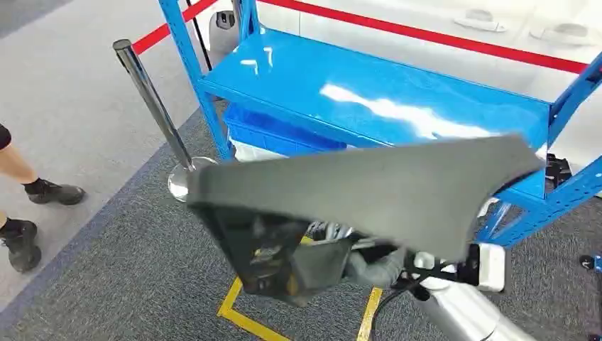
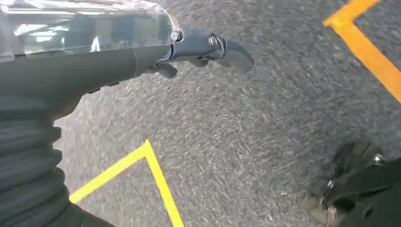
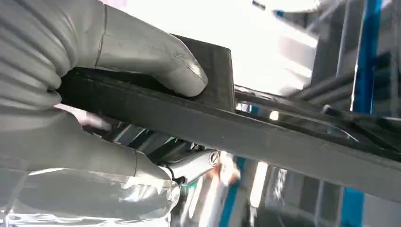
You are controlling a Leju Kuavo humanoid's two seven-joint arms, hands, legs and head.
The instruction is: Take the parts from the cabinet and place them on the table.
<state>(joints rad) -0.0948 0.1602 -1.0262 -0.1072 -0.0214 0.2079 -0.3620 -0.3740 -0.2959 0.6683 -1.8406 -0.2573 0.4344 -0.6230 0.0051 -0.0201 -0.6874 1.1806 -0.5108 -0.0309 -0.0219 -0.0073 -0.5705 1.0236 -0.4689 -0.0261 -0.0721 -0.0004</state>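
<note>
Dark grey plastic part (image 1: 369, 192), long and flat w/ a flared end, carried crosswise in front of the blue cabinet (image 1: 397, 99), off the shelf and up in the air, blurred. Clamped at one edge by right hand (image 3: 94, 109): thumb (image 3: 156, 61) pressed flat on the top face, fingers wrapped beneath, so the panel is pinched through its thickness. Probably gripped at the rim because the panel is too wide to span; leaves most of the length cantilevered out past the hand, so likely to sag or swing.

Left hand (image 2: 198, 49) hangs low over grey carpet, holds nothing; fingers part curled, loosely apart, not pressed together. Looks free to steady the panel's far end if needed.

Out from the cabinet: top shelf bare and glossy, blue bin (image 1: 277, 131) on the level below. Cabinet's right upright (image 1: 568, 92) sits close to the part's flared end, so a snag risk on any swing. Chrome stanchion (image 1: 152, 99) w/ red belt just left of the cabinet. Person's boots (image 1: 32, 213) well left of it, beyond the post. Yellow floor tape (image 1: 241, 312) in front of the cabinet, below the part. Most open room: carpet on the near side, away from the cabinet. Table not visible, so heading for the drop-off can't be judged.
</note>
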